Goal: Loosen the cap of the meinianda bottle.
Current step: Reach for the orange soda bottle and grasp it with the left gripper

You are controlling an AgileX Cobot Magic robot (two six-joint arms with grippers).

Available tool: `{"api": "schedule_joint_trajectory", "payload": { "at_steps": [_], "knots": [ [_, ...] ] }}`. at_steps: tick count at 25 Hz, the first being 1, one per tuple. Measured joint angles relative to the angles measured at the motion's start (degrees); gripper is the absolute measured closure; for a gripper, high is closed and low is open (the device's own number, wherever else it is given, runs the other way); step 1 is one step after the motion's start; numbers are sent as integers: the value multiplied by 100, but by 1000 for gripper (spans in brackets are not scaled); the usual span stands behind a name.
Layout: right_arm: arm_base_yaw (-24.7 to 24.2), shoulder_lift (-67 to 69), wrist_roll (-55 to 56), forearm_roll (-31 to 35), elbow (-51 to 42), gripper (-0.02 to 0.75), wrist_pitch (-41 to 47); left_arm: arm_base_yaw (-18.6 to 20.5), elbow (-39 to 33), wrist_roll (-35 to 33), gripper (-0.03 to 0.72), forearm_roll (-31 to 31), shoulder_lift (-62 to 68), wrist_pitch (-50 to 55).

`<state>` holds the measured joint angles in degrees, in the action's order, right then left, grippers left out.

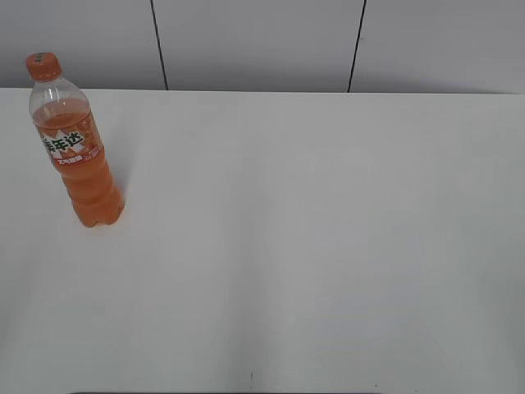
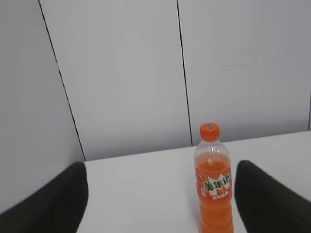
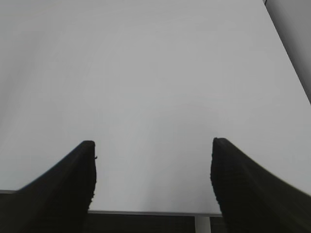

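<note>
2 end effectors, left (image 2: 160, 194) and right (image 3: 153, 179), stand spread wide, holding nothing.

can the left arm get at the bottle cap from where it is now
Probably yes. The left end effector is open and faces the upright meinianda bottle; the cap sits exposed on top, with nothing between them on the table.

Meinianda bottle (image 1: 78, 152) stood upright on the table (image 1: 312, 246) at its far left, cap (image 1: 43, 66) seated on top, panelled wall (image 1: 254, 41) behind the table's far edge
</note>
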<state>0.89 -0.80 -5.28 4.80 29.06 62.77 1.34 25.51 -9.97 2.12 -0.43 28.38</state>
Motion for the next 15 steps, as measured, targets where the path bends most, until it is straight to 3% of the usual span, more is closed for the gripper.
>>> {"api": "schedule_joint_trajectory", "payload": {
  "at_steps": [5, 15],
  "knots": [
    [0, 0, 0, 0, 0, 184, 0, 0, -602, -9, 131, 0, 0, -1412],
    [0, 0, 5, 6, 0, 184, 0, 0, -687, -12, 163, 13, 219, -1925]
  ]
}}
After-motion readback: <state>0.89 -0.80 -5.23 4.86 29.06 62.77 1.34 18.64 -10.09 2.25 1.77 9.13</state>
